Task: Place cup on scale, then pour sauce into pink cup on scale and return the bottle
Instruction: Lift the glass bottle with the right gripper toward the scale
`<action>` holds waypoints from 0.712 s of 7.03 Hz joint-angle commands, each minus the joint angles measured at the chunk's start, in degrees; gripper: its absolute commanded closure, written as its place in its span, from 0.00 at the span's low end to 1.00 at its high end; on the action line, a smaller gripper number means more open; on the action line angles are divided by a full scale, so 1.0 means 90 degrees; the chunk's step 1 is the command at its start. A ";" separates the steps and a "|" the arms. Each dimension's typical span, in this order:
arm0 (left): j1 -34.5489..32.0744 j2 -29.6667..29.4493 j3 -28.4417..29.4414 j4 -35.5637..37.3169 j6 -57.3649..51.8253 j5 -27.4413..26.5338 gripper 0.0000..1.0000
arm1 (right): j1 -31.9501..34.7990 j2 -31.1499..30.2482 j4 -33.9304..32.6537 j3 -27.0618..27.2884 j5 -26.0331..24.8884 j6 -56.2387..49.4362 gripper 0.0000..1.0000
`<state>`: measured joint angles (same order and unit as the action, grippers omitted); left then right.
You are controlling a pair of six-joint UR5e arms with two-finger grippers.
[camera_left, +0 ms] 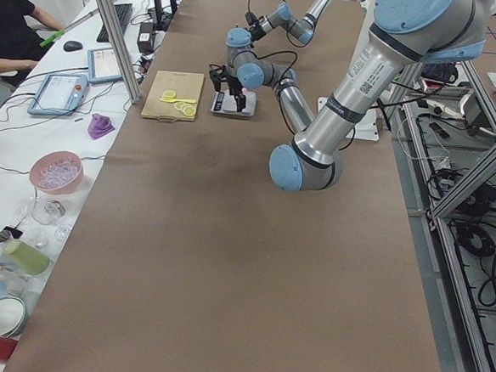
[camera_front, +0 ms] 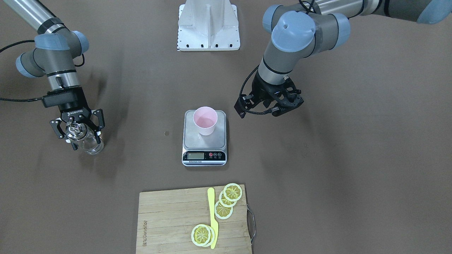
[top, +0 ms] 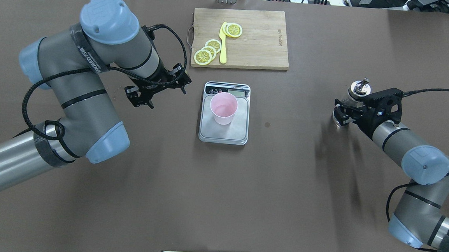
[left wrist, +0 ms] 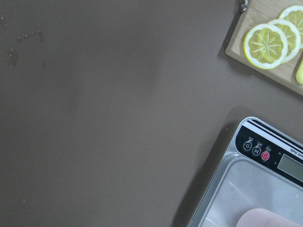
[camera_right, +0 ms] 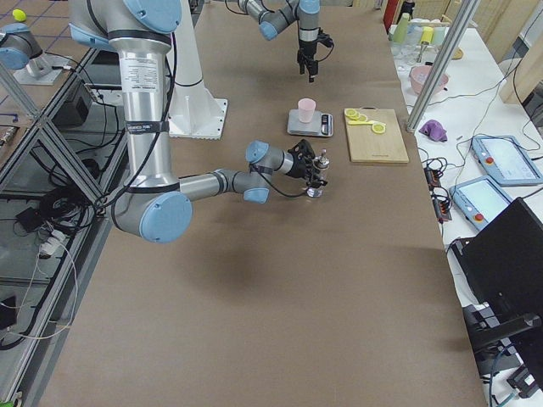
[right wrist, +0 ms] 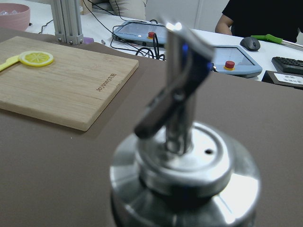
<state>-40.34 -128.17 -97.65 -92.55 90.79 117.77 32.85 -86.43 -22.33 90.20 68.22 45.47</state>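
Note:
The pink cup (camera_front: 205,120) stands upright on the scale's silver platform (camera_front: 204,141); both also show in the overhead view, cup (top: 223,108) and scale (top: 224,135). My left gripper (camera_front: 270,107) hovers beside the scale, open and empty. Its wrist view shows the scale's button corner (left wrist: 265,151) and the cup's rim (left wrist: 270,218). My right gripper (camera_front: 84,135) is closed around the clear glass bottle (camera_front: 90,143) far off at the table's side. The bottle is upright, at or just above the table. Its silver pourer cap (right wrist: 184,175) fills the right wrist view.
A wooden cutting board (camera_front: 169,218) with lemon slices (camera_front: 232,192) and a yellow knife (camera_front: 213,217) lies beyond the scale on the operators' side. The robot's white base (camera_front: 208,24) is at the near edge. Bare brown table lies between bottle and scale.

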 commanded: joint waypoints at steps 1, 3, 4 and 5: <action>0.0000 0.0002 0.0000 0.0000 0.0000 0.0000 0.02 | 0.0118 0.0014 0.0001 -0.0002 0.0037 -0.0110 0.94; 0.0000 0.0002 0.0000 0.0000 0.0000 0.0000 0.02 | 0.0266 0.0092 0.0001 0.0007 0.0086 -0.0403 0.94; 0.0000 0.0002 0.0010 0.0000 0.0000 0.0000 0.02 | 0.0295 0.0256 -0.0018 -0.0002 0.0057 -0.0365 1.00; 0.0000 0.0002 0.0000 0.0000 0.0000 0.0000 0.02 | 0.0343 0.0393 -0.0144 -0.0051 0.0028 -0.0326 1.00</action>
<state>-40.34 -128.14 -97.60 -92.55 90.79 117.78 35.45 -84.36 -22.69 90.11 68.75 42.27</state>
